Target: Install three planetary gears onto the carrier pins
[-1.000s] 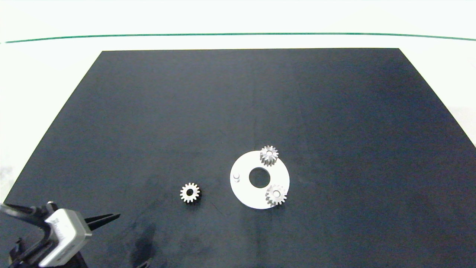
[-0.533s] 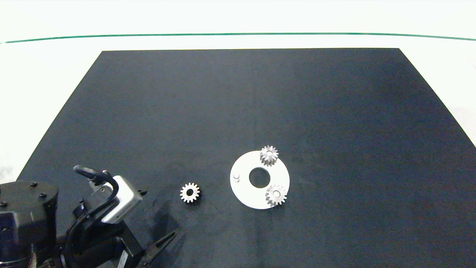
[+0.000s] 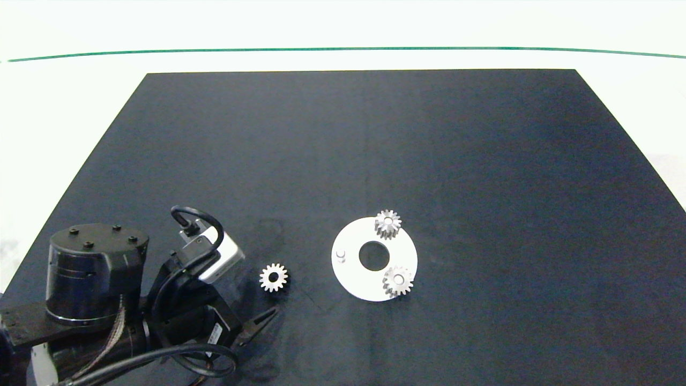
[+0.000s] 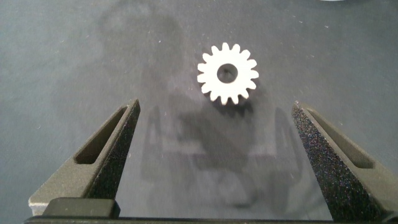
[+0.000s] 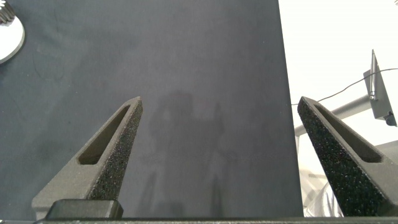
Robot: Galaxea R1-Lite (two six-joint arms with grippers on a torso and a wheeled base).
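A white disc point(image 3: 353, 279) lies on the black mat, right of centre. Two silver planetary gears sit on its carrier pins, one at the far rim point(image 3: 387, 223) and one at the near rim point(image 3: 398, 281). The third pin point(image 3: 340, 255), on the disc's left side, stands bare. A third gear point(image 3: 274, 277) lies flat on the mat left of the disc. My left gripper point(image 3: 258, 288) is open just left of it; in the left wrist view the gear point(image 4: 227, 73) lies just beyond the gripper point(image 4: 216, 109), between the finger lines. My right gripper point(image 5: 219, 99) is open above bare mat.
The black mat point(image 3: 375, 134) covers most of a white table, with a green line point(image 3: 343, 49) across the far side. The left arm's bulk point(image 3: 96, 279) fills the mat's near left corner. A sliver of the disc point(image 5: 9, 34) shows in the right wrist view.
The left arm has swung in from the near left corner toward the loose gear, and its open fingers now flank the spot just short of it. Gears and disc have not moved.
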